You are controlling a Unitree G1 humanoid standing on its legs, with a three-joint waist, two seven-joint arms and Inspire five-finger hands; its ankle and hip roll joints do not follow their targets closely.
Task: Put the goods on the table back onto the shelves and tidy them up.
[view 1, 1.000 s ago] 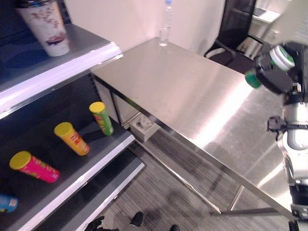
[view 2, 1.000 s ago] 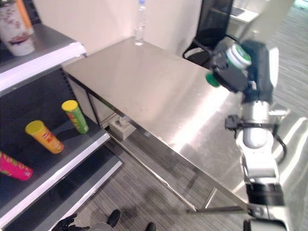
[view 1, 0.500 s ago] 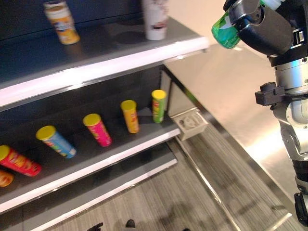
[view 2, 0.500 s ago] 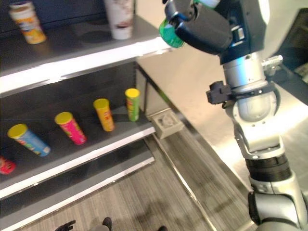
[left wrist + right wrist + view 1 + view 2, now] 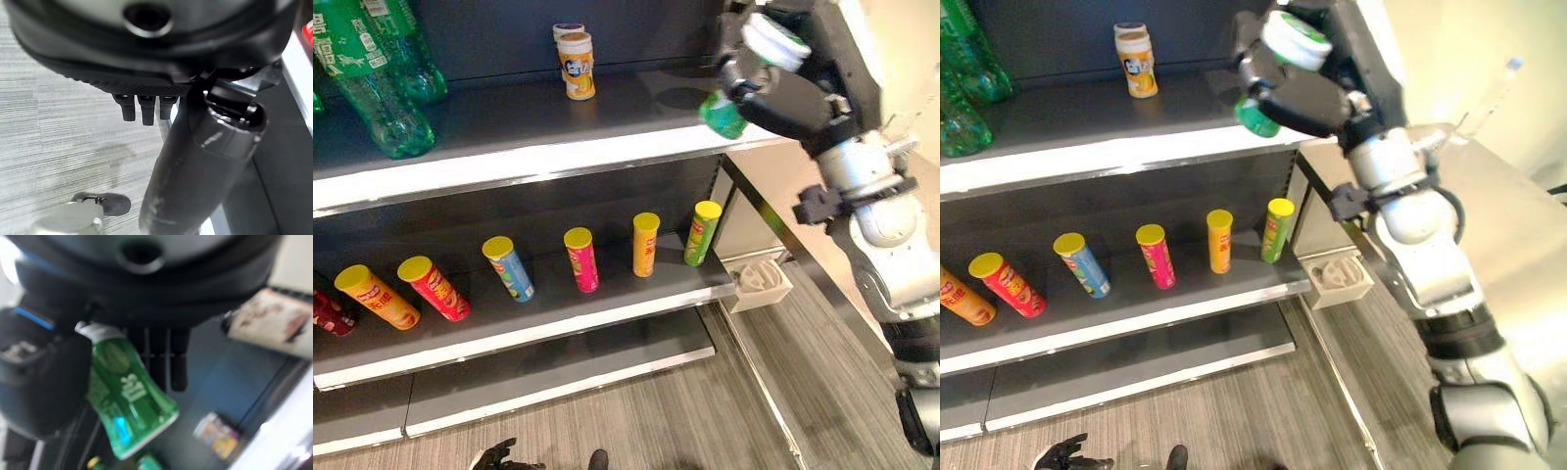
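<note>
Robot's right hand (image 5: pixel 783 93) is curling around a small green plastic bottle (image 5: pixel 128 396) at upper right, beside the grey upper shelf (image 5: pixel 538 147); tilting, it risks slipping or clipping the edge.

printed labels on the green bottle (image 5: pixel 128 400) and shelf cans (image 5: pixel 578 65), none legible
</note>
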